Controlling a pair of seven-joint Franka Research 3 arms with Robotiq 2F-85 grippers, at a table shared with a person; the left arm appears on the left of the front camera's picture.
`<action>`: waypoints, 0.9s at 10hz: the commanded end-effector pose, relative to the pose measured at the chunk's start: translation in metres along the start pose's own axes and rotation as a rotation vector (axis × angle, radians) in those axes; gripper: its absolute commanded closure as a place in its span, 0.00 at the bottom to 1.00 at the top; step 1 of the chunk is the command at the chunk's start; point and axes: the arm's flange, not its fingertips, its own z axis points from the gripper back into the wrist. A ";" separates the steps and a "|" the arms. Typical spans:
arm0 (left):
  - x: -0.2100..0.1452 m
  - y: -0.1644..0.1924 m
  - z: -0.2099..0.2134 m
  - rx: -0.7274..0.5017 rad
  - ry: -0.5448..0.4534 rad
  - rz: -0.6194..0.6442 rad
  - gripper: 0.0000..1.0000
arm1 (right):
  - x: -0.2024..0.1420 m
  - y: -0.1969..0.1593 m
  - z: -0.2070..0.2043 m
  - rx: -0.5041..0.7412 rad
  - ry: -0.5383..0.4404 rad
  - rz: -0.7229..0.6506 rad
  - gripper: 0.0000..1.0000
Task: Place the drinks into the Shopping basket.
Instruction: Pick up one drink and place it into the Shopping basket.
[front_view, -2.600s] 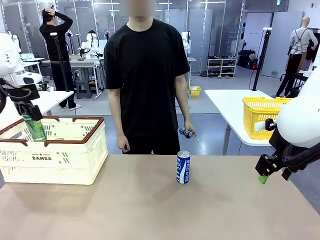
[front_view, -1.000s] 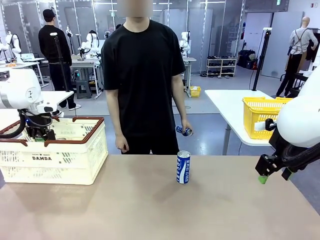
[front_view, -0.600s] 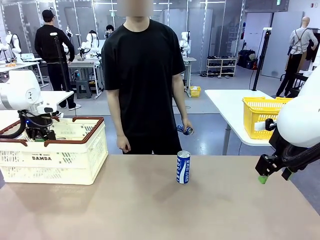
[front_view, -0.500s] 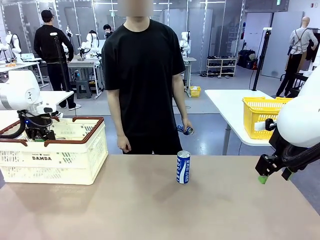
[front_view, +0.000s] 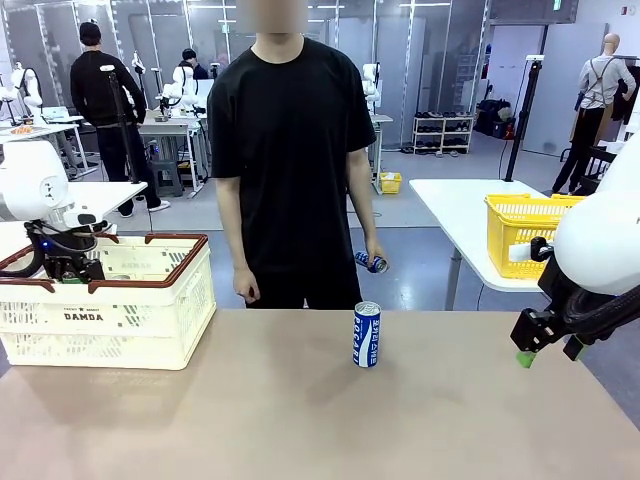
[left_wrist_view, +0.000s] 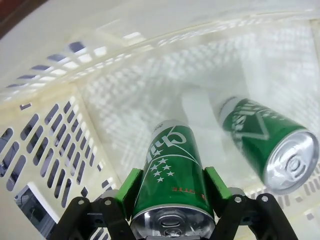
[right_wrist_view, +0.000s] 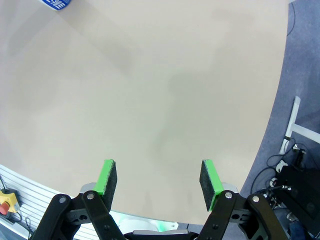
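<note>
The cream-white Shopping basket (front_view: 120, 318), brown rim, "DAMDA" on its side, sits at the left of the front view. Inside it, the left gripper (left_wrist_view: 174, 189) pinches a green can (left_wrist_view: 170, 162), silver top toward the camera. The other green can (left_wrist_view: 267, 140) stands upright at the right. A blue can (front_view: 367, 335) stands upright in the middle. A second blue can (front_view: 372, 264) is in the person's hand (front_view: 379, 251) above it.

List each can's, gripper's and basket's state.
Left gripper: shut on held green can inside Shopping basket.
Held green can: clamped, not released.
Second green can: upright on basket floor.
Table blue can: upright, untouched.
Other blue can: in person's hand.
Right gripper: open, empty.
Shopping basket: on table, two green cans inside.
</note>
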 end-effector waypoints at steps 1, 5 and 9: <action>-0.008 0.005 0.003 0.008 -0.021 0.014 0.37 | -0.001 -0.001 0.001 0.000 -0.001 0.000 0.16; -0.006 0.010 0.003 0.027 0.006 0.009 0.37 | -0.001 -0.001 0.001 0.000 -0.001 0.000 0.16; 0.001 0.005 -0.007 0.021 0.025 -0.014 0.37 | -0.001 -0.001 0.001 0.000 -0.001 0.000 0.16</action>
